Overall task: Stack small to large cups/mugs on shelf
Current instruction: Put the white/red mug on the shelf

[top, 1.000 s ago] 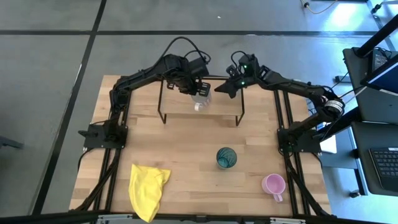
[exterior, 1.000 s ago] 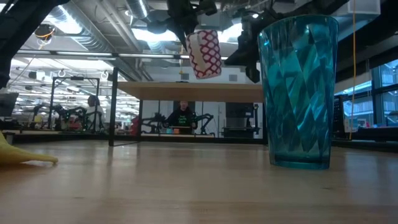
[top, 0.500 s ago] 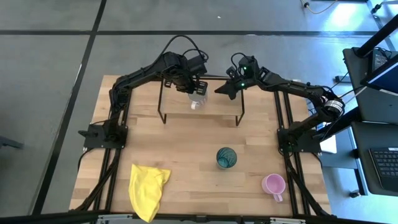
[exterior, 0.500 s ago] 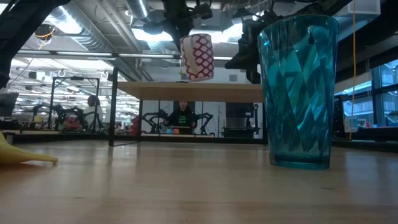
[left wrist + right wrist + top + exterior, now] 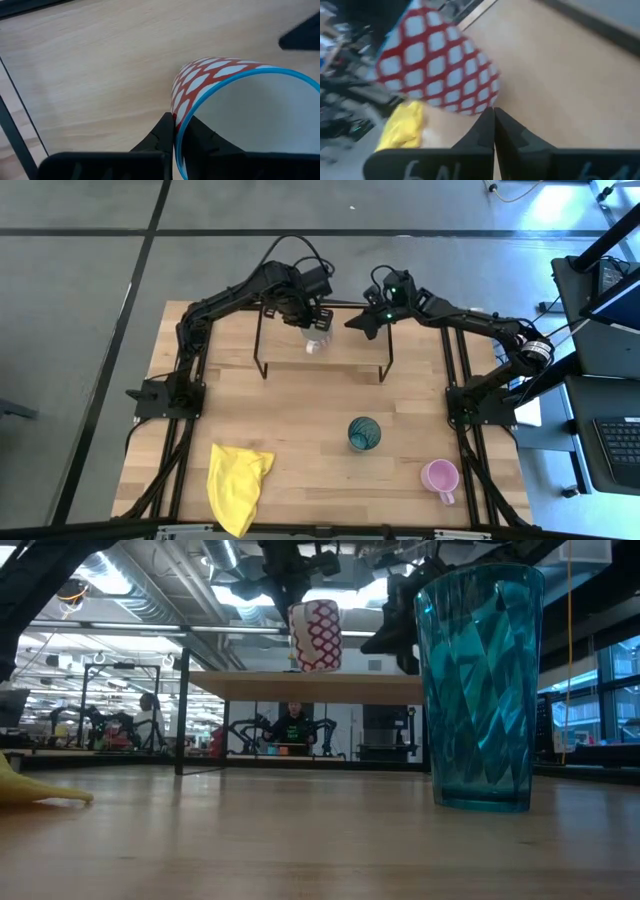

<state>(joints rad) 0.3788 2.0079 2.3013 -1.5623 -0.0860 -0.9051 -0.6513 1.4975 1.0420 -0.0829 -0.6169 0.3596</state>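
My left gripper is shut on the rim of a white cup with a red lattice pattern and a blue rim, over the light-wood shelf. The cup is upright, its base just at the shelf board; I cannot tell whether it touches. My right gripper is shut and empty beside the cup, near the shelf's right end. The teal cup stands on the table. The pink mug stands near the front right corner. My left gripper holds the cup by its blue rim, one finger outside the wall and one inside. The fingers come from above, pointing down. The cup hangs upright below them, over the shelf board.
A yellow cloth lies at the table's front left. The shelf's black wire legs stand at the far middle of the table. The teal cup looms close in the low view. A person shows in the room behind.
My left gripper has turned the patterned cup from tilted to upright and brought it a little down toward the shelf board and slightly toward the table's left. My right gripper has stayed still.
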